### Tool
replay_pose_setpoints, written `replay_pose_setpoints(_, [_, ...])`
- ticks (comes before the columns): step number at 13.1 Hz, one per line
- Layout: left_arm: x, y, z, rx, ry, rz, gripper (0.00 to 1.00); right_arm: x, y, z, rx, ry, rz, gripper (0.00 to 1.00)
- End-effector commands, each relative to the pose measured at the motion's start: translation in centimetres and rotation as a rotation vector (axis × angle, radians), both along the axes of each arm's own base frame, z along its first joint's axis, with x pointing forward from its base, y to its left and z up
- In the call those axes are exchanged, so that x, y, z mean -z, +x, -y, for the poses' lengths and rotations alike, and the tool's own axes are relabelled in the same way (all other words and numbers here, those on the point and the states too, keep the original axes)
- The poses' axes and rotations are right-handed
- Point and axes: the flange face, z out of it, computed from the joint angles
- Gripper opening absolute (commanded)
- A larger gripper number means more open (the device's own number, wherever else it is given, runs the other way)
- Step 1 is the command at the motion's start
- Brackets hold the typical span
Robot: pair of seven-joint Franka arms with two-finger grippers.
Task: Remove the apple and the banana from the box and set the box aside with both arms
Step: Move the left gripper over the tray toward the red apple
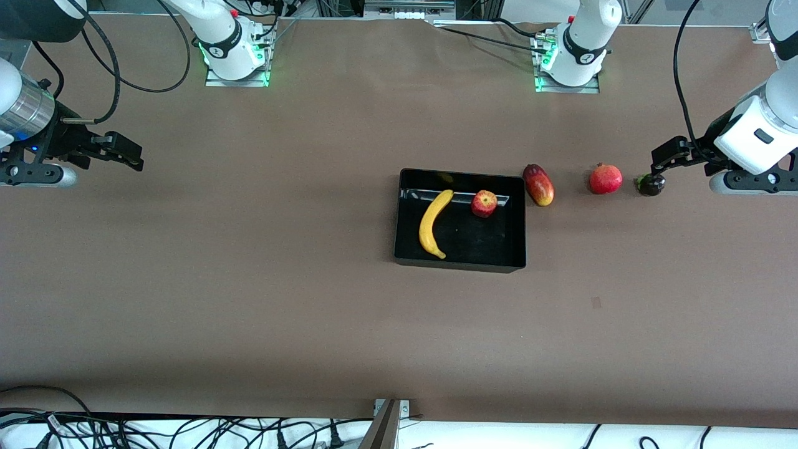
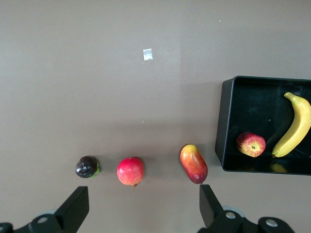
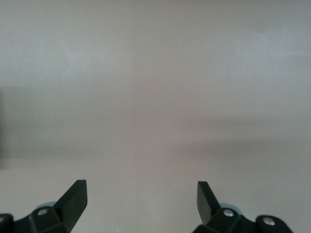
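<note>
Front view: apple [image 1: 484,203], banana [image 1: 433,224] in box [image 1: 459,263]; both hands wide, empty.

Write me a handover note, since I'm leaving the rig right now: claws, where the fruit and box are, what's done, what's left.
Left claw: open, holding nothing, hanging over the small dark fruit at the left arm's end of the table.
Right claw: open, holding nothing, over bare table at the right arm's end.
Box: mid-table, with the banana and the apple in it.
Mango-like fruit lies beside the box; pomegranate sits between it and the dark fruit.
Done: nothing.
Left: lift out the apple and banana, then shift the box aside with both arms.
</note>
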Motion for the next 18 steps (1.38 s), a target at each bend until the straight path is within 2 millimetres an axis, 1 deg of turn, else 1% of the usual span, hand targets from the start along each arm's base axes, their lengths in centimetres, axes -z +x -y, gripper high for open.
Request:
replay_pose_setpoints(1, [-0.5, 0.4, 0.0, 0.017, 0.009, -0.006, 1.0, -0.3, 0.2, 0.2, 0.0, -0.011, 0.01, 1.0])
replay_pose_setpoints(5, [-0.3, 0.4, 0.1, 0.021, 0.011, -0.012, 1.0, -0.3, 0.2, 0.2, 0.0, -0.01, 0.01, 1.0])
replay_pose_setpoints(8, [0.6, -0.3, 0.2, 0.016, 0.015, -0.091, 1.0, -0.3, 0.2, 0.2, 0.0, -0.01, 0.011, 1.0])
replay_pose_setpoints(9, [1.5, -0.3, 0.7, 0.027, 0.015, -0.128, 1.0, -0.3, 0.2, 0.2, 0.0, -0.01, 0.011, 1.0])
replay_pose_setpoints(10, [2.2, -0.7, 1.7, 0.048, 0.011, -0.171, 1.0, -0.3, 0.2, 0.2, 0.0, -0.01, 0.011, 1.0])
replay_pose_setpoints(11, [4.0, -1.0, 2.6, 0.072, 0.013, -0.235, 1.0, -0.3, 0.2, 0.2, 0.0, -0.011, 0.012, 1.0])
replay_pose_setpoints(12, [6.7, -0.9, 5.5, 0.116, 0.017, -0.293, 1.0, -0.3, 0.2, 0.2, 0.0, -0.01, 0.011, 1.0])
replay_pose_setpoints(13, [9.0, -0.3, 7.8, 0.141, 0.016, -0.317, 1.0, -0.3, 0.2, 0.2, 0.0, -0.01, 0.011, 1.0])
replay_pose_setpoints(14, [10.7, 0.3, 10.8, 0.145, 0.015, -0.295, 1.0, -0.3, 0.2, 0.3, 0.001, -0.01, 0.011, 1.0])
replay_pose_setpoints(15, [12.2, 1.0, 12.6, 0.09, 0.02, -0.266, 1.0, -0.3, 0.2, 0.2, 0.0, -0.01, 0.011, 1.0])
replay_pose_setpoints(16, [13.6, 1.9, 13.4, 0.027, 0.016, -0.246, 1.0, -0.3, 0.2, 0.2, 0.0, -0.01, 0.011, 1.0])
replay_pose_setpoints(17, [15.1, 2.2, 15.3, 0.014, 0.012, -0.23, 1.0, -0.3, 0.2, 0.2, 0.0, -0.01, 0.011, 1.0])
replay_pose_setpoints(18, [17.0, 2.0, 17.5, -0.009, 0.012, -0.227, 1.0, -0.3, 0.2, 0.2, 0.0, -0.01, 0.011, 1.0])
